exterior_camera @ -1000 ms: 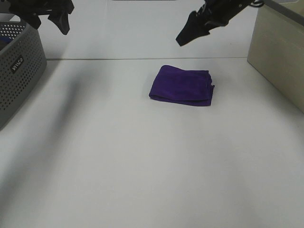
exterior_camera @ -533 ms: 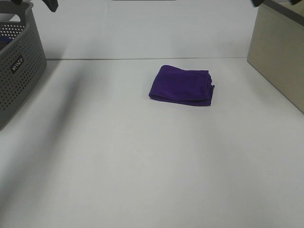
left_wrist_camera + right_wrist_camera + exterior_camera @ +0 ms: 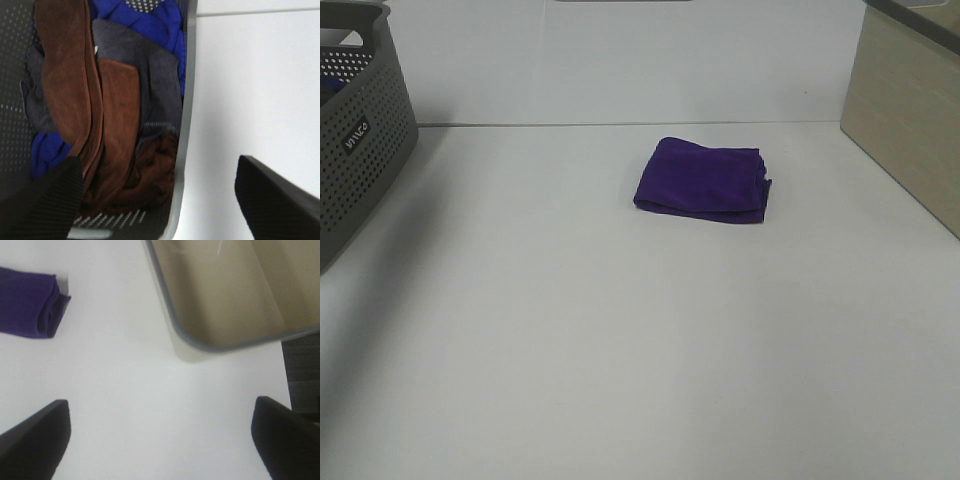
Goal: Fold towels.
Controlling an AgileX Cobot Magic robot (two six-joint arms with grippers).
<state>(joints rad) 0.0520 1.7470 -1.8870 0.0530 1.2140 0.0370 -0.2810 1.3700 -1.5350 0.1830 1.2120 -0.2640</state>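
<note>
We see the purple towel (image 3: 702, 180) lying folded into a thick pad on the table (image 3: 620, 350), between the grey basket (image 3: 360, 140) and the beige box (image 3: 910, 120). It looks soft, light and limp, so we judge a pinch at its layered edge would hold best. Our left gripper (image 3: 155, 195) hangs wide over the basket's cloths (image 3: 115, 125); our right gripper (image 3: 160, 440) hangs wide beside the box, gripping nothing.

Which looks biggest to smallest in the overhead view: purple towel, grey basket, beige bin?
1-2. Beige bin and grey basket: both cut off by the frame edges and looking alike in visible size, so I won't rank them.
3. Purple towel: folded, clearly the smallest.
</note>
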